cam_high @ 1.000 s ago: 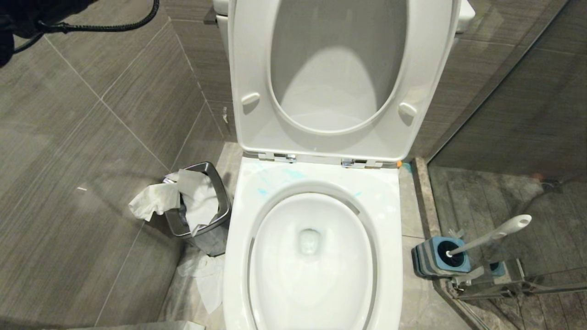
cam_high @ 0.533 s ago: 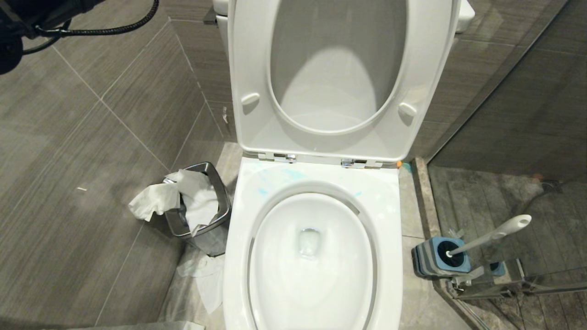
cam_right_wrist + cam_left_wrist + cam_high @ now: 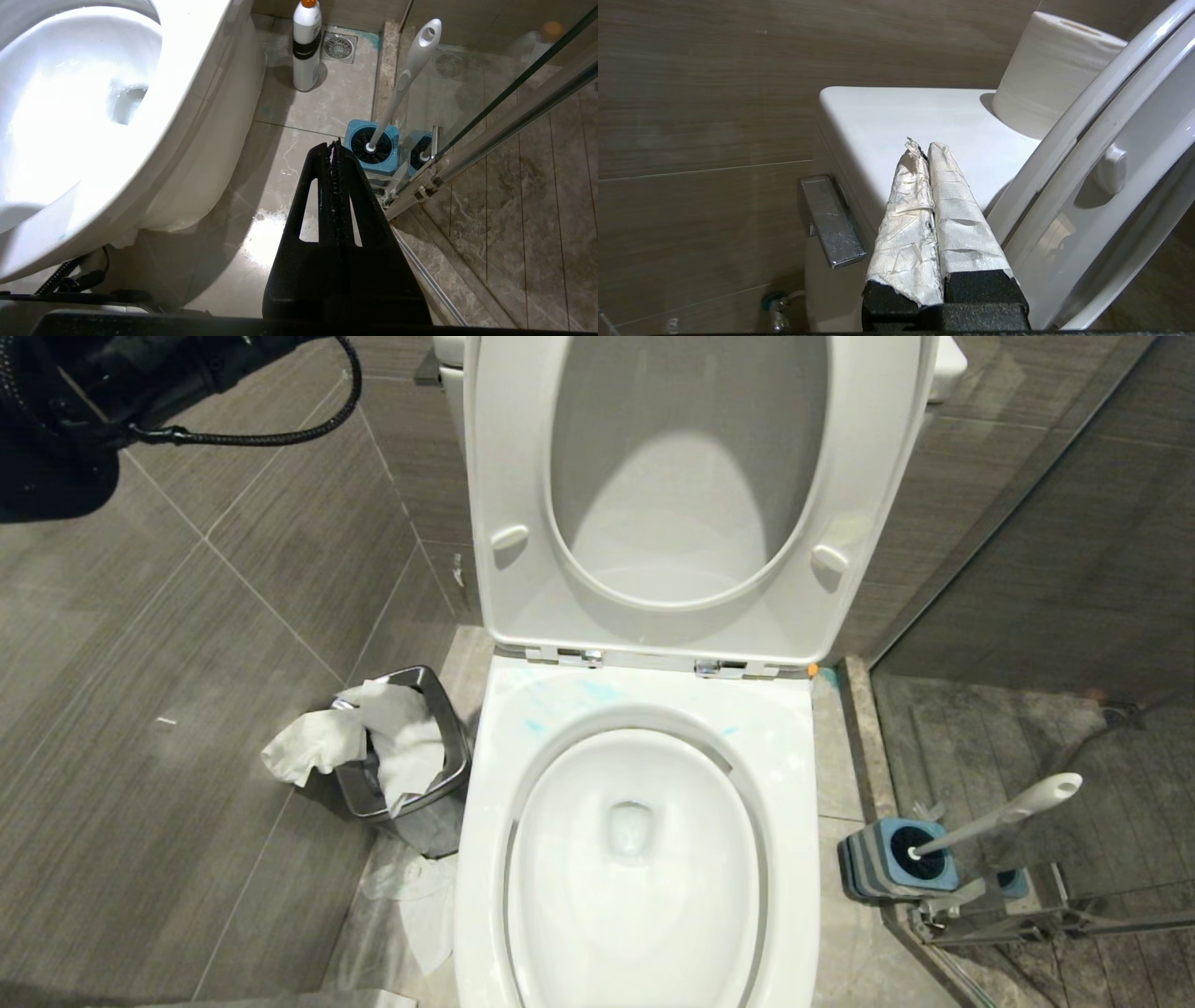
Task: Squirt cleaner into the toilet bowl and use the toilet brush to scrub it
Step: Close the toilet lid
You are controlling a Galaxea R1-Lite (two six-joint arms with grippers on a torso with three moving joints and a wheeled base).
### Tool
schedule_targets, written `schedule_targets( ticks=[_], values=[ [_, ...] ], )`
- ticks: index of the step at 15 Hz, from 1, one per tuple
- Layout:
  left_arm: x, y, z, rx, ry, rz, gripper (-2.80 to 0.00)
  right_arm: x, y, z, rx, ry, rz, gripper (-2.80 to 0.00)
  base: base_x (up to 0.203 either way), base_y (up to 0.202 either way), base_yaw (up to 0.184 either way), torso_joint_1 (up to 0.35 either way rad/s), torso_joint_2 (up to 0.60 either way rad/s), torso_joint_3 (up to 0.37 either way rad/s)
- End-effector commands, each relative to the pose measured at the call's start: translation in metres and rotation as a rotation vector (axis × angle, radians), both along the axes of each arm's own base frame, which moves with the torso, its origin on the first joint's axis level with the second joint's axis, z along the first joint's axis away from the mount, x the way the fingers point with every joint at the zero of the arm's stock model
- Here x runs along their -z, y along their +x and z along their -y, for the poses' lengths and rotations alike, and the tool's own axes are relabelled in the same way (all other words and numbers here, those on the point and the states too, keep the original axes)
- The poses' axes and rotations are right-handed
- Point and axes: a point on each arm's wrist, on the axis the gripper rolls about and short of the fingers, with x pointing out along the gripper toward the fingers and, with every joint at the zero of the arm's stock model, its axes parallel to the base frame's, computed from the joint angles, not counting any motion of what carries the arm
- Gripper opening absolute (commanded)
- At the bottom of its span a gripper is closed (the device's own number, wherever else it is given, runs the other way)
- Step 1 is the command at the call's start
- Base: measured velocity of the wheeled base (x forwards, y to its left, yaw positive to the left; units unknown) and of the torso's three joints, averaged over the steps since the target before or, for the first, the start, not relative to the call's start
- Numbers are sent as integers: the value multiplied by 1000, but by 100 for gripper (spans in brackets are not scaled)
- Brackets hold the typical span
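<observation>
Left gripper point(image 3: 924, 147) has its two paper-wrapped fingers point(image 3: 908, 210) pressed together with nothing between them, and it's up by the tank point(image 3: 896, 121), pointing across the tank lid near the metal flush lever point(image 3: 831, 219). From the head camera only the dark bulk of the left arm point(image 3: 75, 401) and its cable show in the upper left corner. Right gripper point(image 3: 334, 147) is closed too, black fingers flat against each other, empty, hanging low over the floor tiles just short of the brush holder.

Biggest thing in view is the toilet bowl point(image 3: 794, 747), seat point(image 3: 523, 476) flipped up against the tank. Water sits at the bottom of the bowl, and there are a few pale blue smears of cleaner point(image 3: 597, 691) on the back of the rim, just below the hinges. A roll of toilet paper point(image 3: 1045, 70) stands on the tank lid behind the raised seat.

Left of the bowl there's a small steel bin point(image 3: 448, 747) stuffed with crumpled tissue point(image 3: 317, 747), more tissue lying on the floor beside it.

Right of the bowl, against the glass shower door point(image 3: 504, 116), the toilet brush point(image 3: 1018, 807) sits in its square blue-and-grey holder point(image 3: 873, 868), bristle head down inside, white handle leaning away from the toilet. A white bottle point(image 3: 306, 46) with an orange cap stands on the floor farther back, near the floor drain point(image 3: 340, 45).
</observation>
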Motion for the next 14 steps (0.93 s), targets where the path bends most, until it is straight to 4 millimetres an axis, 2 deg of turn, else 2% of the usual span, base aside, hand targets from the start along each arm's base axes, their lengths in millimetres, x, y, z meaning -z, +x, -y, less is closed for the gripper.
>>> schedule_targets(
  ticks=[1, 6, 14],
  values=[
    [7, 8, 6, 4, 8, -3, -280, 0, 0, 0, 0, 1, -1, -280, 0, 0, 0, 0, 0, 0],
    [10, 10, 23, 1, -4, 41, -280, 0, 0, 0, 0, 1, -1, -280, 0, 0, 0, 0, 0, 0],
    [15, 14, 36, -3, 24, 66, -280, 0, 0, 0, 0, 1, -1, -280, 0, 0, 0, 0, 0, 0]
  ],
)
